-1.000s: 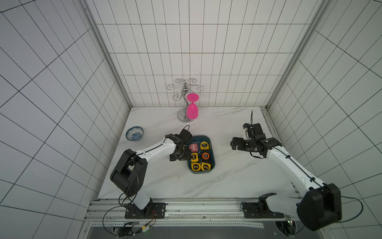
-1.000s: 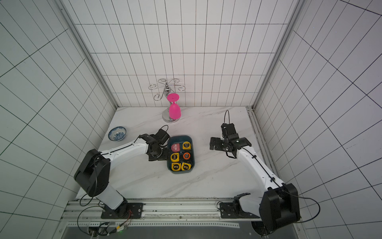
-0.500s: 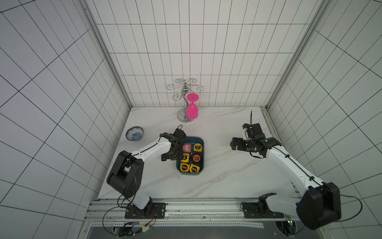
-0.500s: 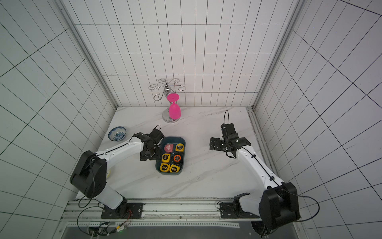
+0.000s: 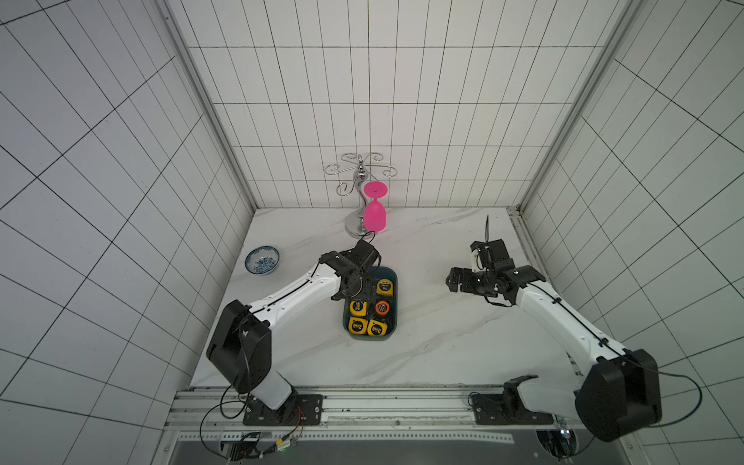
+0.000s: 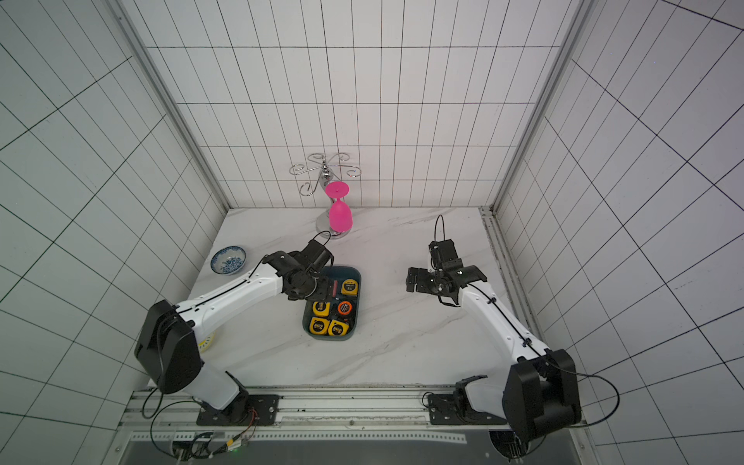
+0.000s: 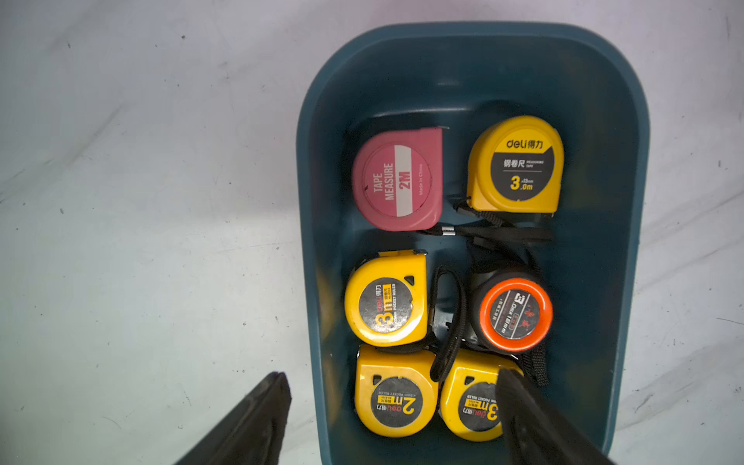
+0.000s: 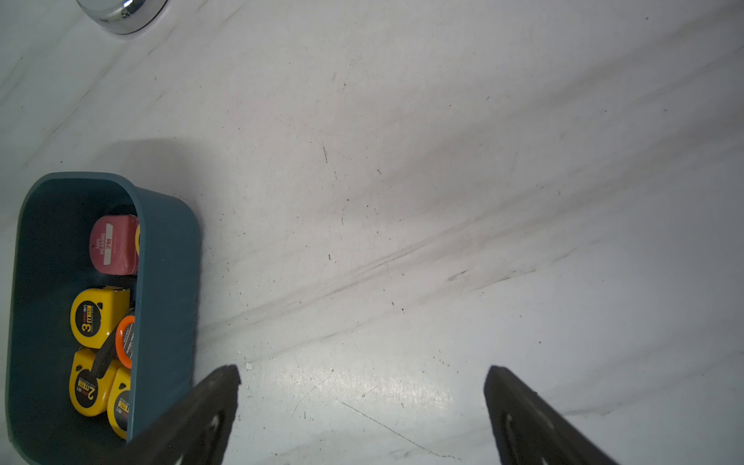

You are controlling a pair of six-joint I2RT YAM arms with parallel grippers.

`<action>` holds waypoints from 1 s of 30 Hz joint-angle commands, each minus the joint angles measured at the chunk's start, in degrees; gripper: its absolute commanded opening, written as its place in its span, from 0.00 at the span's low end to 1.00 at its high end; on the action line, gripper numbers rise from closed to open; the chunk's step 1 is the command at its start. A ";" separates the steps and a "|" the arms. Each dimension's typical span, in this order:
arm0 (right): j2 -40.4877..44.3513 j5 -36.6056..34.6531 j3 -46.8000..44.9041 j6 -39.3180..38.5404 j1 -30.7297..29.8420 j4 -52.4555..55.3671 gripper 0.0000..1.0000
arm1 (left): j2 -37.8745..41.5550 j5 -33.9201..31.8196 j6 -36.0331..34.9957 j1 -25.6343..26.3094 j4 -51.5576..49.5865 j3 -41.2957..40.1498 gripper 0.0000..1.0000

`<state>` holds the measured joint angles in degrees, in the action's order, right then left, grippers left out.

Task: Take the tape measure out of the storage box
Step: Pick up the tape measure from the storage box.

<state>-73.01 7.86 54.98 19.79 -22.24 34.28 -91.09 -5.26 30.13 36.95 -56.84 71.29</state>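
Presently, the storage box sits nearer my left side of the tabletop than it did a second ago. My left claw has widened. It stands open and empty, with one finger over bare tabletop outside the box wall and the other over the corner yellow 3m tape measure.

Finding: the box has been shifted, not emptied. All six tape measures remain inside, so I judge the pick is only beginning.

Edges: the corner one and the yellow 2m tape measure touch each other and lie close to the walls. Black wrist straps snake between the yellow 3m pocket rule and the orange-faced tape measure, and they could snag on a lift. The pink 2M tape measure has a gap beside the yellow Deli tape measure and bare box floor beyond it. It is probably the easiest entry.

Room: my right claw stands fully open over bare tabletop, apart from the box. The blue patterned bowl and the pink goblet stand well clear.
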 commanded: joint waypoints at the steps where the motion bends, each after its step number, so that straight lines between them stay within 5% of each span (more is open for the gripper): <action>1: -0.76 0.47 2.94 1.08 -0.44 0.87 0.99 | -1.85 2.22 -1.81 0.02 3.23 0.17 0.84; 30: -3.48 1.90 3.55 2.44 -0.40 -1.24 0.96 | -11.05 -5.29 6.38 1.93 4.52 -2.71 0.73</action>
<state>-76.03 9.30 55.42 21.74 -22.24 33.74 -101.03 -8.38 35.00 38.96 -52.38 69.25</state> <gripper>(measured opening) 0.966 0.729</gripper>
